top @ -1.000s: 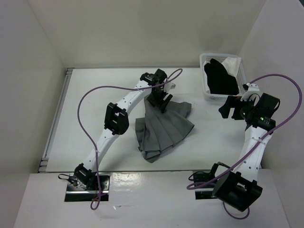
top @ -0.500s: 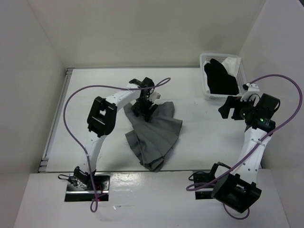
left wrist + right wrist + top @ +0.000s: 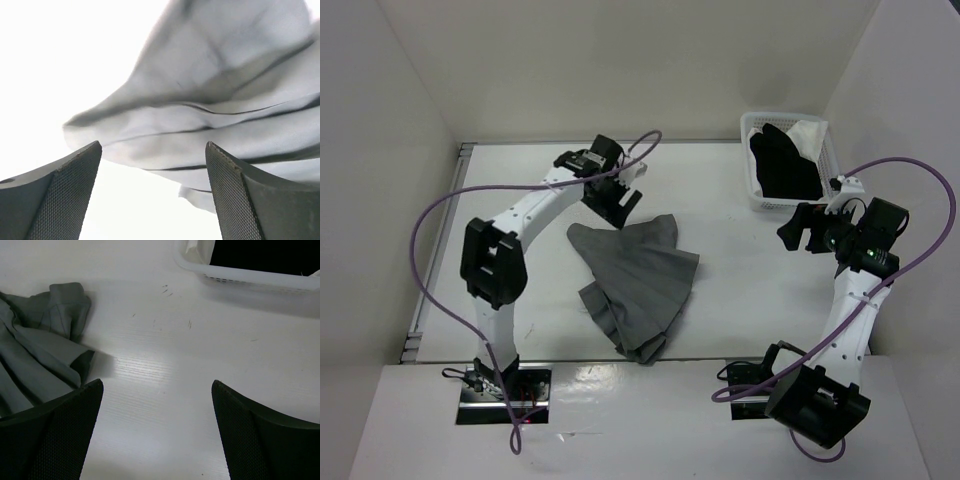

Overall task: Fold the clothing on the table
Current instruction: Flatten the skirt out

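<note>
Grey pleated skirt [image 3: 640,280] lies mid-table [image 3: 750,290], rumpled, near end bunched; no neat fold yet, so most work's left. L gripper [image 3: 613,208] open, empty, at its far corner. R gripper [image 3: 798,228] open, empty, nr basket [image 3: 760,203].

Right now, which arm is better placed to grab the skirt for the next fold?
Left, probably. The left gripper, open, hangs at the far edge of the skirt, cloth covering about half its wrist view. The right gripper, also open, sits off by the basket, bare table between it and the skirt.

No text, label or number is readable.
</note>
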